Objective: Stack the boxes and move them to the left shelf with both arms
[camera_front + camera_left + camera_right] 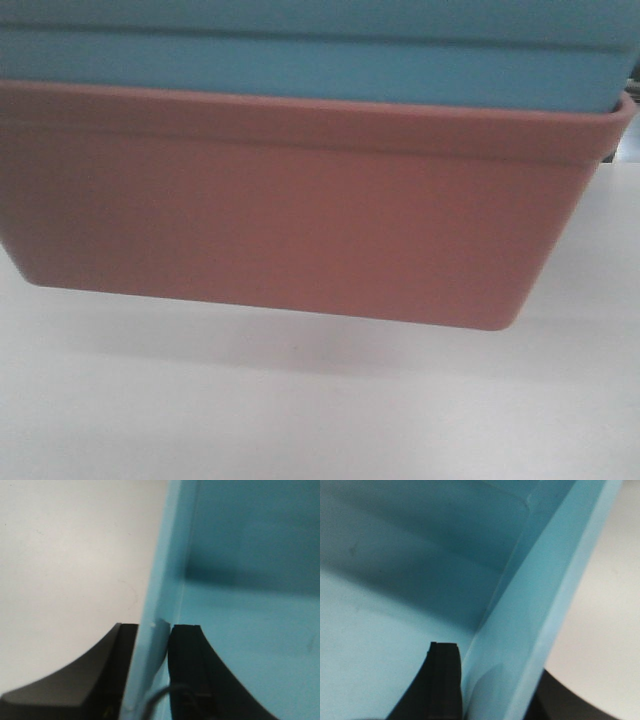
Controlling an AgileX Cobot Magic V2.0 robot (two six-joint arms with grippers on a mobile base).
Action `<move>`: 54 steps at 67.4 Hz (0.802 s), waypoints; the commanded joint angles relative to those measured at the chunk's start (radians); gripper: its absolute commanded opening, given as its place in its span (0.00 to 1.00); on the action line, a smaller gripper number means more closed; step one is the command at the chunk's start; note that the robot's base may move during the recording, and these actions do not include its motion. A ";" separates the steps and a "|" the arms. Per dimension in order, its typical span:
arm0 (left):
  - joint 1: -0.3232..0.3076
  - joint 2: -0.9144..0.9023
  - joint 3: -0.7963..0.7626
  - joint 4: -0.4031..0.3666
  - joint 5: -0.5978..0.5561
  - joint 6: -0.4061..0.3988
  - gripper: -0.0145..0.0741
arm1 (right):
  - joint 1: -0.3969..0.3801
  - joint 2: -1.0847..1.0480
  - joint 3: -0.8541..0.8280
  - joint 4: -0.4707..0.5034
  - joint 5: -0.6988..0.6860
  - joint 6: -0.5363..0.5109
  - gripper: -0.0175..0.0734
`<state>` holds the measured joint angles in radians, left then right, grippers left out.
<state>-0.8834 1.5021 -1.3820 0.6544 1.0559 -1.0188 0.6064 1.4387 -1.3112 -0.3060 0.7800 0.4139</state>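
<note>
Filling the foreground, a plain white tabletop carries a soft shadow; the bins hide the room. The light blue bin sits nested in the salmon pink bin, both matte with lipped rims, above that shadow. The left gripper and the right gripper each clamp a blue wall, one finger inside and one outside.
</note>
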 commanded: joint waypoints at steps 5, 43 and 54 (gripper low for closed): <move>-0.027 -0.048 -0.040 0.039 -0.120 0.039 0.15 | 0.006 -0.043 -0.033 -0.039 -0.144 -0.032 0.25; -0.027 -0.045 -0.040 0.014 -0.246 0.030 0.15 | 0.027 -0.043 -0.037 0.040 -0.122 -0.032 0.25; -0.027 -0.025 -0.045 0.014 -0.248 -0.002 0.15 | 0.078 -0.035 -0.058 0.040 -0.125 -0.018 0.25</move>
<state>-0.8834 1.5043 -1.3813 0.6551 1.0208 -1.0276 0.6367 1.4387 -1.3112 -0.2978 0.8290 0.4273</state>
